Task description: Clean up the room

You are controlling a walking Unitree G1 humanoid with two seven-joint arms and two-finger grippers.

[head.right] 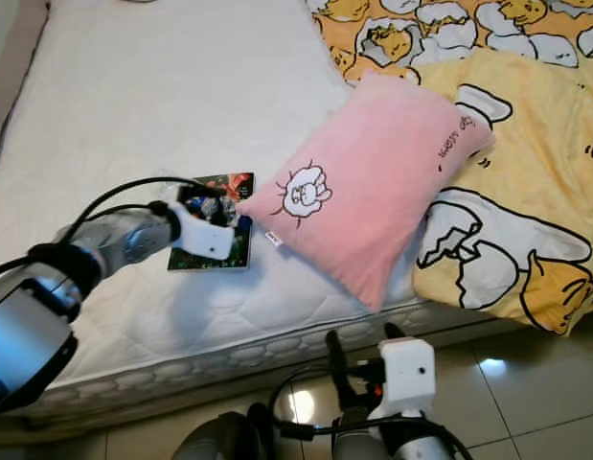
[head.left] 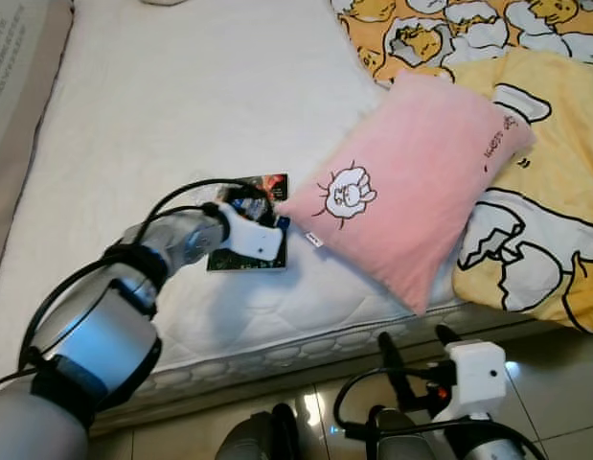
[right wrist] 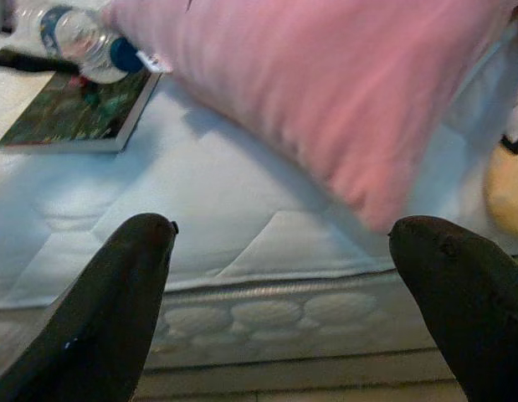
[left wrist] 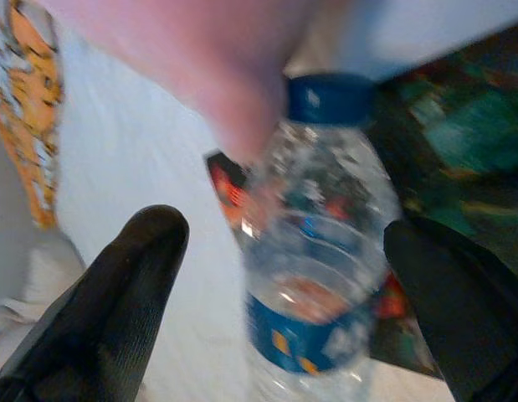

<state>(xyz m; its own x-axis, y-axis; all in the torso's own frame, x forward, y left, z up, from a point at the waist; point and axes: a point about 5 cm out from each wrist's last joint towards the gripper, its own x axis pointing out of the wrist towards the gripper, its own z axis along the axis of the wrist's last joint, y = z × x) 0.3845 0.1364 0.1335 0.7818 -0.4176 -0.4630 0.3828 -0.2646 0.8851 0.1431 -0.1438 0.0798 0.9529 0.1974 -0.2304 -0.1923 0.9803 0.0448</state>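
The left gripper point(left wrist: 284, 293) reaches out over the bed with its two black fingers point(left wrist: 116, 293) spread wide, one on each side of a clear plastic bottle point(left wrist: 313, 243). The fingers stand apart from the bottle's sides; they grip nothing. The bottle has a dark blue cap point(left wrist: 330, 99) and a blue label band, and it lies on a book point(head.left: 253, 225) with a dark, colourful cover. In the left eye view the gripper's white housing covers most of the bottle, and the silver left arm point(head.left: 104, 326) stretches in from about 7 o'clock toward the middle of the picture.

The book lies flat on the white quilted mattress point(head.left: 181, 96), near its front edge. Just beside it, at about 3 o'clock, a pink pillow point(head.left: 411, 182) with a small sheep drawing point(head.left: 346, 192) rests tilted across the mattress; its near corner touches or overhangs the bottle's cap end, and its lower corner reaches the mattress edge. Beyond the pillow, from 1 to 4 o'clock, a yellow blanket point(head.left: 535, 192) printed with cartoon egg figures is heaped on the bed and hangs over the front edge.

The right gripper point(right wrist: 284, 276) hangs low in front of the bed at about 5 o'clock, over the glossy tiled floor point(head.left: 555, 383). Its fingers point(right wrist: 116, 301) are wide apart and hold nothing; they point at the mattress side, with the pillow and the book above.
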